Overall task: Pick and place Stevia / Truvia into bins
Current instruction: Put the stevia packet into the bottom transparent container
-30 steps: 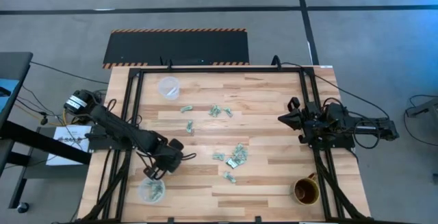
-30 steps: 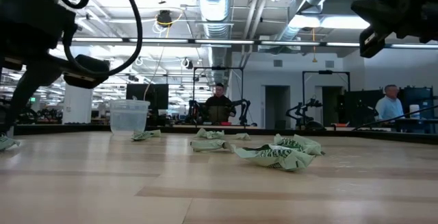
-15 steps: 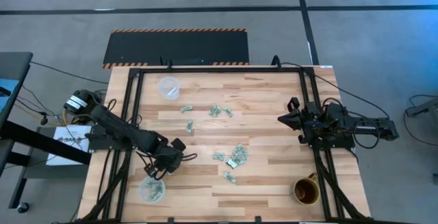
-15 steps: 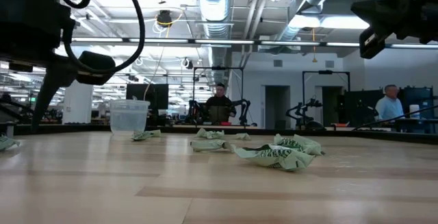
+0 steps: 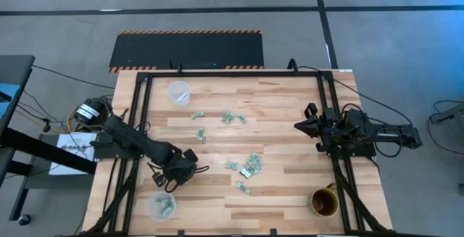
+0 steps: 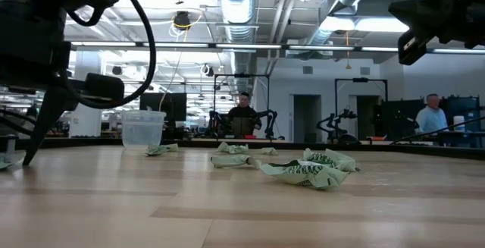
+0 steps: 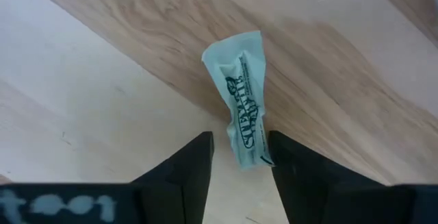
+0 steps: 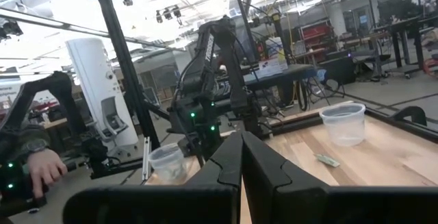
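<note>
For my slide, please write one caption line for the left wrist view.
Left end effector closes its fingers on a pale green sweetener packet lying on the wooden table.

A crumpled pale green packet (image 7: 245, 97) lies between the left gripper's (image 7: 241, 157) two dark fingers on the wooden table (image 7: 102, 94).

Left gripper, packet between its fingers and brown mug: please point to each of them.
Left gripper (image 7: 239, 157), left wrist view, between its fingertips.
Packet (image 7: 243, 80), left wrist view, its printed face.
Mug (image 5: 324, 203), high view, its rim.
</note>
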